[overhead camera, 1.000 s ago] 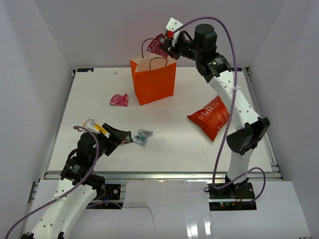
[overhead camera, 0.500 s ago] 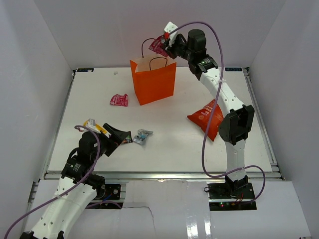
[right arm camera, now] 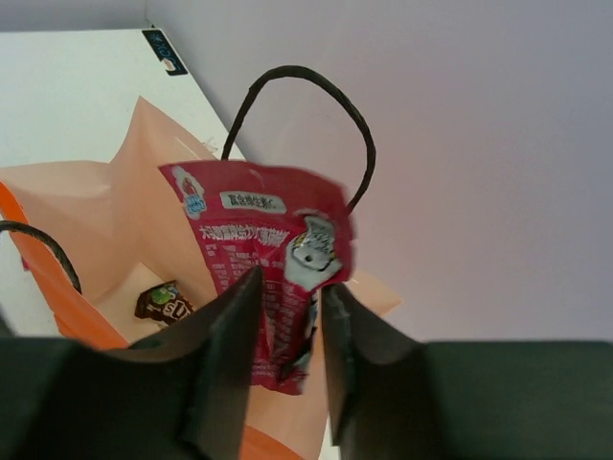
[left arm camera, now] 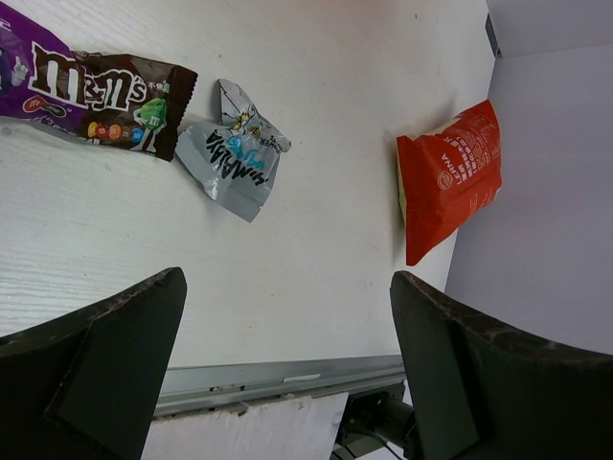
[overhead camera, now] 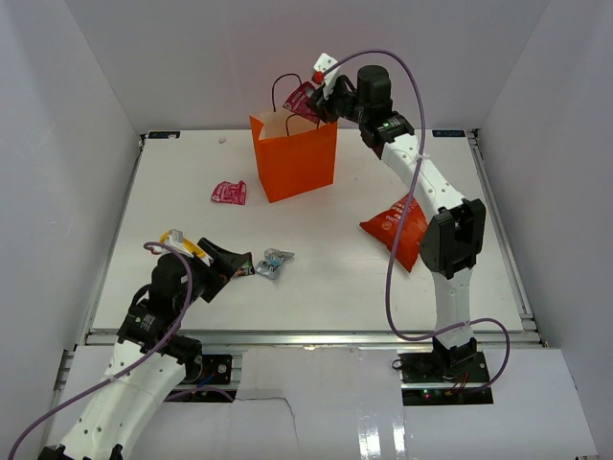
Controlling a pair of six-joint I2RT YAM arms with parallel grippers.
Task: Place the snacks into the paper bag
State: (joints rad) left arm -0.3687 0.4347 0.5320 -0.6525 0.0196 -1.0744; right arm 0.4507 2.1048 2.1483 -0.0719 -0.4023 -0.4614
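Ideally, with the right pincer [right arm camera: 287, 292] pinching the pink crinkly candy packet [right arm camera: 263, 240] above the upright orange paper bag [overhead camera: 297, 163] at twelve o'clock, release only once centred over its mouth; the left pincer [left arm camera: 287, 283] sits spread.

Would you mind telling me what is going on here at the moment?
The right arm's end effector grips a pink candy packet above the open mouth of the upright orange paper bag, where a small dark packet already lies at the bottom. The left end effector is open, low over the white table near a dark purple candy packet and a silver-blue packet. A second pink packet and a large red crinkly chip bag lie on the table, outside the bag.
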